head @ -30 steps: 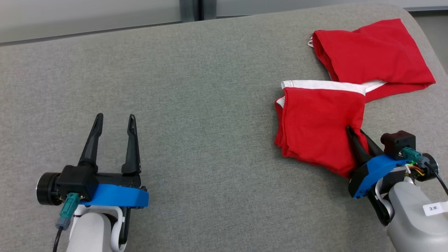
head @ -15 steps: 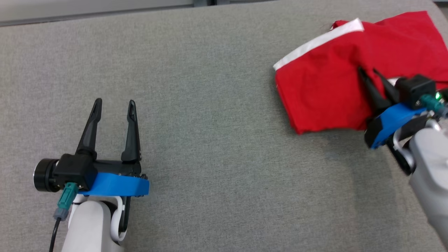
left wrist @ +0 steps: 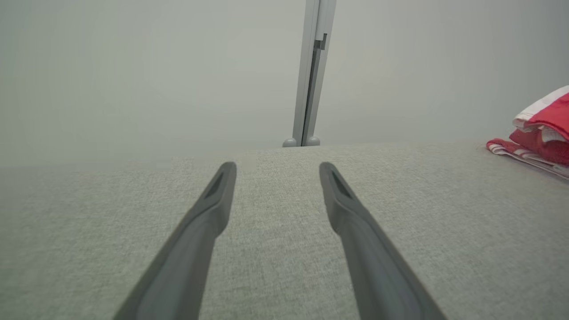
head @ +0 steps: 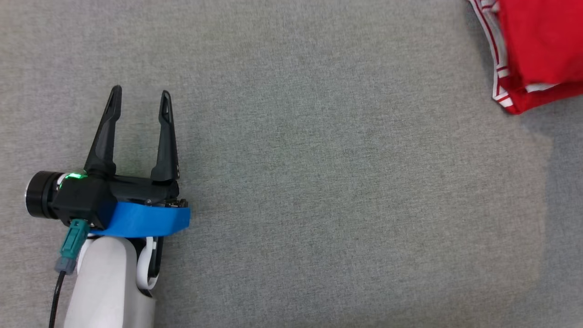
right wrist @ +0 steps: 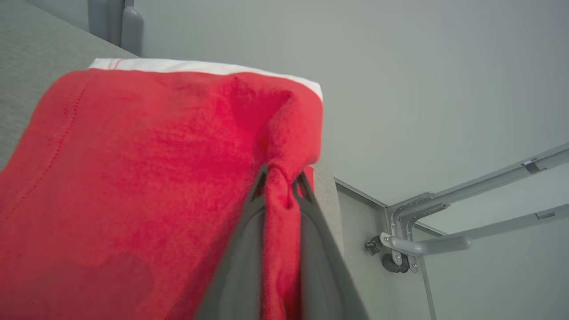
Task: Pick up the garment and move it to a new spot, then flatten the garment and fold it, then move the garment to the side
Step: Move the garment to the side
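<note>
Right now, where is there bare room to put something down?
The grey woven fabric surface is bare from the open left end effector across to the red cloth garment with white trim, and nearer than that garment too. It is crowded at the far right, where the right end effector pinches the garment.

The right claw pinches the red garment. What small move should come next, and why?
Probably lower the red garment onto the other red cloth at the far right and open the right claw there. The right claw is shut on a bunched fold, and the garment is already folded, ready to be set aside.
</note>
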Controlling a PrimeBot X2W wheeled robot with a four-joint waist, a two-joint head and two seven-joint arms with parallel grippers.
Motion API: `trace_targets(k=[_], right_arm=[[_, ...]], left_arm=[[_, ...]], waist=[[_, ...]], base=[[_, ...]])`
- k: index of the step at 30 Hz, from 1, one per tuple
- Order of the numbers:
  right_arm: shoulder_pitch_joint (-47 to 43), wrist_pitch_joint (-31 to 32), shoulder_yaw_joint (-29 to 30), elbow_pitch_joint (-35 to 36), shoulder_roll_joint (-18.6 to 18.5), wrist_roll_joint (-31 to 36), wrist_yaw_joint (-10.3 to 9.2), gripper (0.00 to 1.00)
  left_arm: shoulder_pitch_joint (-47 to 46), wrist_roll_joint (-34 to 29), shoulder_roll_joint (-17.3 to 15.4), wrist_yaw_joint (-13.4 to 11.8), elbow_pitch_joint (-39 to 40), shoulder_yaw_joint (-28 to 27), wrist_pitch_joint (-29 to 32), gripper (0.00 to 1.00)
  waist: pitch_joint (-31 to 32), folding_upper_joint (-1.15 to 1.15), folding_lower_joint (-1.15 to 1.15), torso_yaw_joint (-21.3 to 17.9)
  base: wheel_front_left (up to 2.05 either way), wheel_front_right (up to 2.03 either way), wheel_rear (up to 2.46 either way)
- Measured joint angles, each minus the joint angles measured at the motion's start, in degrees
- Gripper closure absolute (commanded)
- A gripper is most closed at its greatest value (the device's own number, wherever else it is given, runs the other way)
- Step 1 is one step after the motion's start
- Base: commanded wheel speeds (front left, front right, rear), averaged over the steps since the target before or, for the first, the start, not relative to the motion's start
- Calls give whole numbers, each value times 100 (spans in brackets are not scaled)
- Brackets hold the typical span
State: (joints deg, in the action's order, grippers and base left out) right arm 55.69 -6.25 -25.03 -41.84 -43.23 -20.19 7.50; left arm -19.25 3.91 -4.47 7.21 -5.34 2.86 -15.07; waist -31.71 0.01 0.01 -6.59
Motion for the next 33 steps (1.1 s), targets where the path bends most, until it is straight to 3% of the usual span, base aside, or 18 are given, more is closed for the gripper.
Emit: trace_targets(k=[6, 13, 14, 15, 16, 26, 33], right_arm=[[338, 342, -191, -170, -436, -174, 1, 100], [701, 490, -304, -615, -410, -204, 1, 98], [758, 493, -335, -683, -361, -180, 1, 61], [805, 491, -350, -746, -307, -145, 0, 38], [854, 476, -366, -810, -243, -91, 1, 0], [1025, -74, -294, -1539, 69, 153, 0, 0], [937, -704, -229, -1595, 584, 268, 0, 0]], left_arm=[[-119, -40, -58, 16, 171, 141, 1, 0], [-179, -37, -83, 18, 298, 188, 0, 0], [-180, -37, -89, 16, 310, 191, 0, 0], [-181, -36, -92, 18, 320, 189, 0, 0], [-183, -36, -97, 18, 325, 187, 0, 0], [-87, 59, -76, 18, 198, 100, 1, 0], [238, 135, -20, 13, 82, -77, 1, 0]], waist=[[-237, 0, 0, -22], [-347, 0, -1, -21], [-363, 0, -1, -24], [-374, 0, -1, -27], [-381, 0, 0, -33], [-34, 0, -1, 19], [547, -1, -2, 92]], base=[[0, 0, 0], [0, 0, 0], [0, 0, 0], [0, 0, 0], [0, 0, 0], [0, 0, 0], [0, 0, 0]])
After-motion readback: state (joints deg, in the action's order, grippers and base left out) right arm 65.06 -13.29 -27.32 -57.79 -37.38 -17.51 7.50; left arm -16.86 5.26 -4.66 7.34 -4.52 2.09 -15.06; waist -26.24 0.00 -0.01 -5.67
